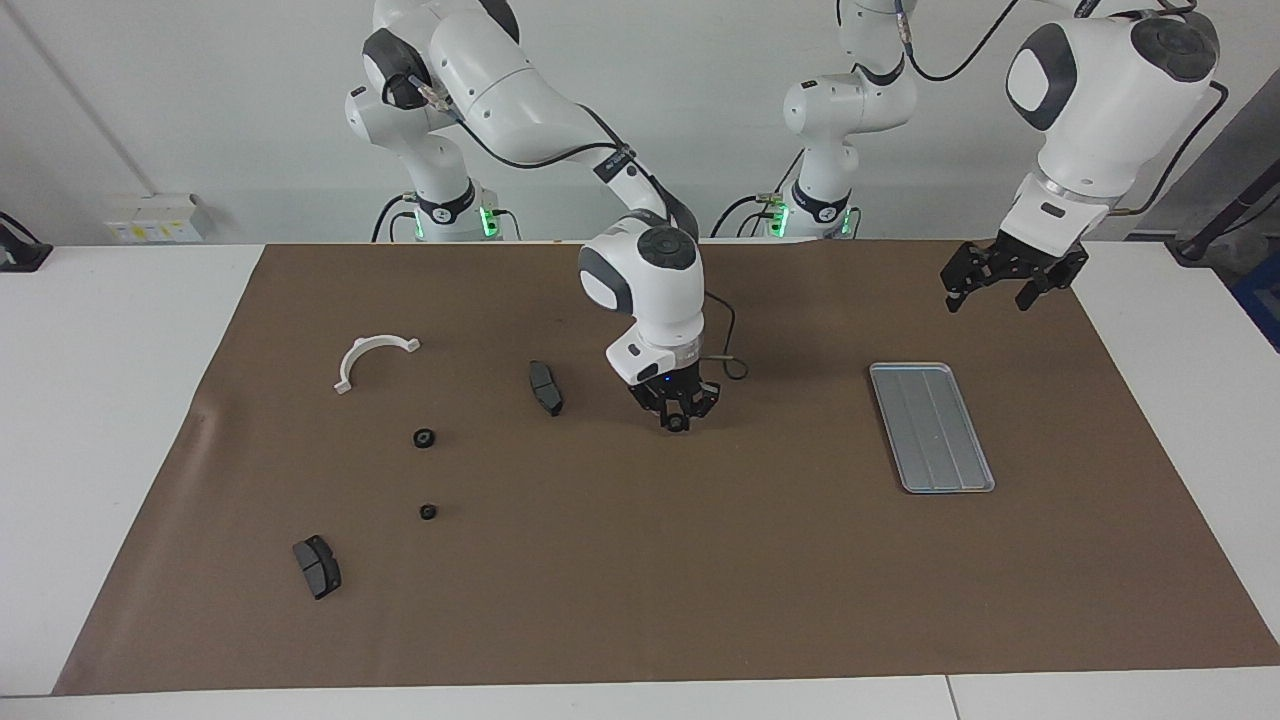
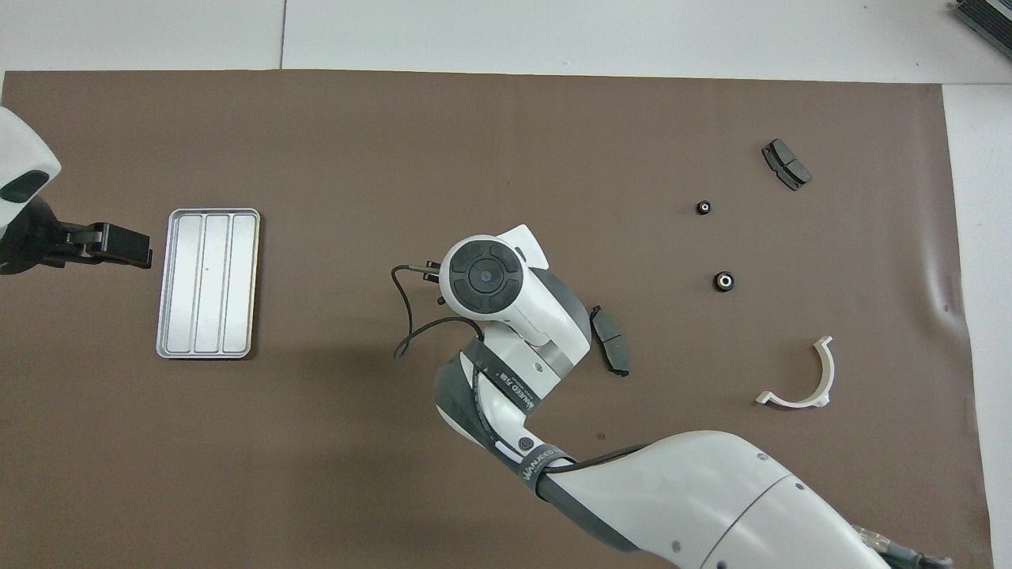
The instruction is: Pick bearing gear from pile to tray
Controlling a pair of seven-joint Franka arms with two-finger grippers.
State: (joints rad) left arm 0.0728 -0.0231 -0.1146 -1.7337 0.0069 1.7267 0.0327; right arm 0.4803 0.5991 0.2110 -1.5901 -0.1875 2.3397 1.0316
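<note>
Gripping a black gear [image 1: 677, 424], the right gripper [image 1: 676, 418] hangs above the mat [image 1: 640, 560].

A white table [image 1: 110, 420] is covered by a brown mat [image 1: 650, 560]. On the mat lie a grooved silver tray [image 1: 931, 427] toward the left arm's end, and, toward the right arm's end, a white half-ring bracket [image 1: 371, 358], two dark brake pads [image 1: 545, 387] [image 1: 317, 566] and two small black gears [image 1: 424, 438] [image 1: 428, 512].

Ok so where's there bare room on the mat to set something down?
Bare mat lies between the tray and the right gripper, which holds a small black gear above it. The tray itself holds nothing. Crowded: toward the right arm's end, the pile. The left gripper waits, open, near the tray.
</note>
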